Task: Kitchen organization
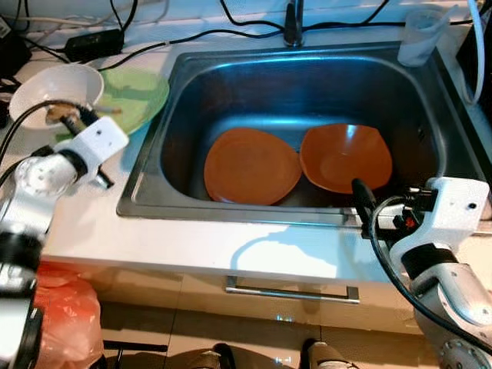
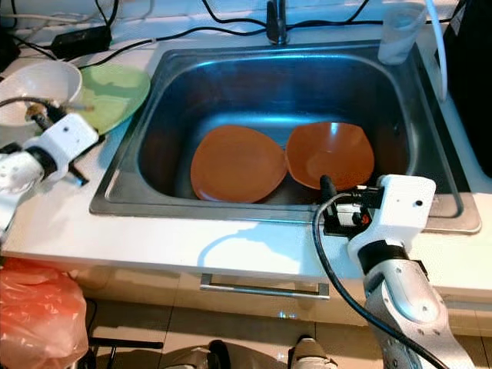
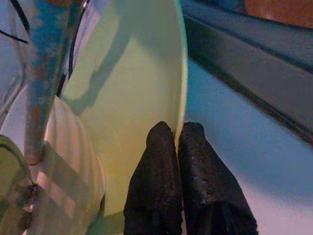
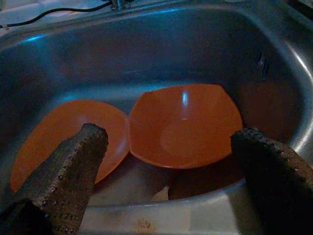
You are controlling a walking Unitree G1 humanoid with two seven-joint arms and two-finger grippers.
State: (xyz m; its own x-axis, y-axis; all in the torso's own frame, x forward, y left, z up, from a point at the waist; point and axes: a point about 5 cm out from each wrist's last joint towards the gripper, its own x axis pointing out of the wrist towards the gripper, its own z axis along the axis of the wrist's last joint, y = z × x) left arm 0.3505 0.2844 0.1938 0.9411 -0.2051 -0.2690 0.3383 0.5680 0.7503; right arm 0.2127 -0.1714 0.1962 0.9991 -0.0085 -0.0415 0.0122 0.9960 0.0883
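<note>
A pale green plate (image 1: 138, 96) lies on the white counter left of the sink, and my left gripper (image 3: 177, 129) is shut on its rim. A white bowl (image 1: 54, 88) with a utensil in it stands against the plate's left side. Down in the steel sink (image 1: 231, 215) rest a flat orange plate (image 1: 250, 165) and, to its right, an orange bowl (image 1: 346, 157) tilted against it. My right gripper (image 4: 171, 132) hovers open over the sink's front rim, pointing at the orange bowl (image 4: 183, 125) without touching it.
A faucet (image 1: 292, 27) rises behind the sink, and a clear cup (image 1: 419, 34) stands at its back right corner. Black cables and a power adapter (image 1: 92, 42) cross the back counter. An orange plastic bag (image 1: 65, 315) sits on the floor at the left.
</note>
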